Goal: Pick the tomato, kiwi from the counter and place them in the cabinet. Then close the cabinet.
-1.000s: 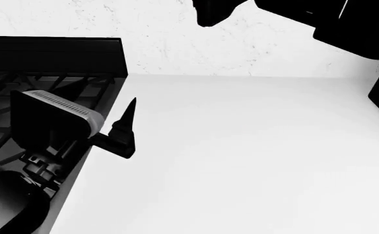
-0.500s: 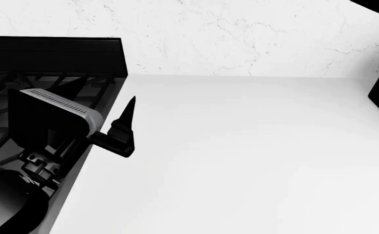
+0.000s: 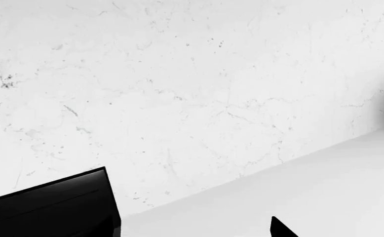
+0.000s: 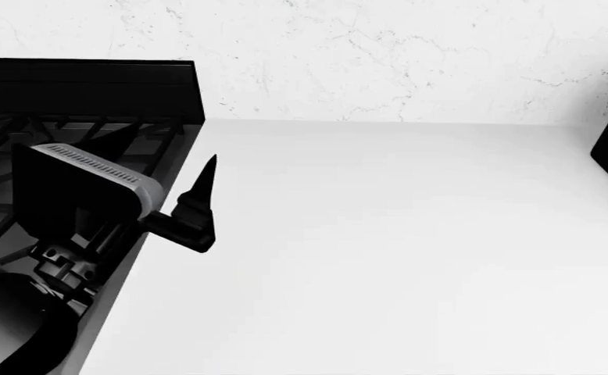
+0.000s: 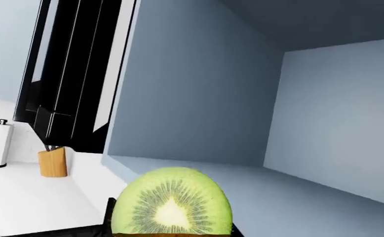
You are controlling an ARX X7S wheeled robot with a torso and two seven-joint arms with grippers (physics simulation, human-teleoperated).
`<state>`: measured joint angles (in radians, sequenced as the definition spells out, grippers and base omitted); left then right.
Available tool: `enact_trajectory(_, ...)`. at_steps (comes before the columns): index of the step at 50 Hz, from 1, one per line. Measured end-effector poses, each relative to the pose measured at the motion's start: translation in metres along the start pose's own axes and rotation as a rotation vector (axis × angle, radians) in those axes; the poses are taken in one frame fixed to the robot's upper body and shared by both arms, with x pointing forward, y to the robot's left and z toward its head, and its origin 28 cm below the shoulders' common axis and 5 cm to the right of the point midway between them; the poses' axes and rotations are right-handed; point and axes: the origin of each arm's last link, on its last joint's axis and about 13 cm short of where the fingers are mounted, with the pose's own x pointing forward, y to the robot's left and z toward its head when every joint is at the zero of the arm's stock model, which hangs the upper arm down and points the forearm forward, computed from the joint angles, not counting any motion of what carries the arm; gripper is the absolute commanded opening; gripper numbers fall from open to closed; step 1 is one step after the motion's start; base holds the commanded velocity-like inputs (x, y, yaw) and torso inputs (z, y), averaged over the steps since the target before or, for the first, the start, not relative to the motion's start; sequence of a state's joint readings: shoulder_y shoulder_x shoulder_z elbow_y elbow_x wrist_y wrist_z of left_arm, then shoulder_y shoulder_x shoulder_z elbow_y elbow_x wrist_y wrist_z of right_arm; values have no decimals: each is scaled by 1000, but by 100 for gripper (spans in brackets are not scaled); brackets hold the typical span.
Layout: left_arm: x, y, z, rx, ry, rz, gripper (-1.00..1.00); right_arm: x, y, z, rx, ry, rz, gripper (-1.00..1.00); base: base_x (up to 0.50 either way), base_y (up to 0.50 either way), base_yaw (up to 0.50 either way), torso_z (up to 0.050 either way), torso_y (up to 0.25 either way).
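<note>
Right tool (image 5: 172, 232): only dark finger edges show at the frame edge of its wrist view, closed on either side of the kiwi (image 5: 172, 203), whose green cut face with pale centre faces the camera. The kiwi is held at the mouth of the open cabinet (image 5: 199, 94), above its blue-grey floor.

Left tool (image 4: 202, 205): one pointed black finger visible above the worktop (image 4: 409, 250), beside the stove (image 4: 75, 101); its opening cannot be determined and nothing is seen in it.

Marble backsplash (image 4: 388, 55) behind.
</note>
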<state>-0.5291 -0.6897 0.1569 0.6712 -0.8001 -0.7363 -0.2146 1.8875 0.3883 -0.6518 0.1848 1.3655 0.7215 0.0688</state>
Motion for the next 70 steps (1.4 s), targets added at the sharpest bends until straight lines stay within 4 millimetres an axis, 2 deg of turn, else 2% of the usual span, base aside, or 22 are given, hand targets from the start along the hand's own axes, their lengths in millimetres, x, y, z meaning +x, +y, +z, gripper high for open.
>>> enact_trajectory(21,0,0,0,-3,-1,0,100,23,-13,35,-46,-165,-87,-100,0,0,0,0,0)
enact_trajectory(36,0,1,-1,-5,-2,1,100,37,-20,53,-129,-220,-164,-100,0,0,0,0,0)
enact_trajectory(56,0,1,-1,-6,-1,1,100,53,-45,64,-224,-138,-415,-100,0,0,0,0,0)
enact_trajectory(70,1,2,-1,-5,-2,1,100,53,-56,65,-203,-62,-550,-100,0,0,0,0,0)
